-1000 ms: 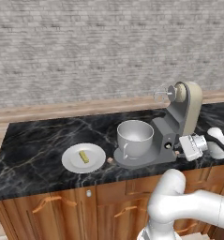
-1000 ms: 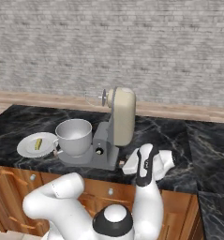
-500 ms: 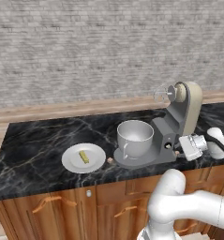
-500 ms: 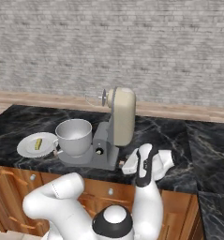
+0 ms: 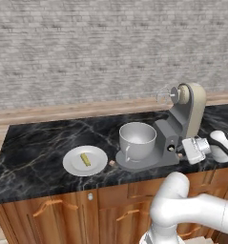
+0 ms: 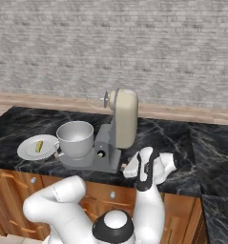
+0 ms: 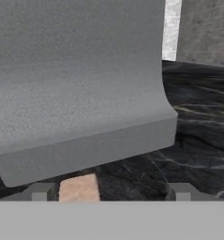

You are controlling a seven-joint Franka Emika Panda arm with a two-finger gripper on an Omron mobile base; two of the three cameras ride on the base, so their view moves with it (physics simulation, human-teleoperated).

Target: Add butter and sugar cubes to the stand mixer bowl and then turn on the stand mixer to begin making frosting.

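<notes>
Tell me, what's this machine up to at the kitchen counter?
A white robot arm has its open gripper low on the counter beside the stand mixer, with a small tan sugar cube between its fingers, not yet gripped. The butter lies on a white plate, another cube sits beside the plate, and the mixer bowl looks empty.

We count one stand mixer (image 5: 184, 119), one stand mixer bowl (image 5: 137, 141) and one white plate (image 5: 73, 163). We see one butter (image 5: 85, 159) stick and two sugar cubes (image 5: 112, 163), the second (image 7: 78, 188) by the mixer's base.
</notes>
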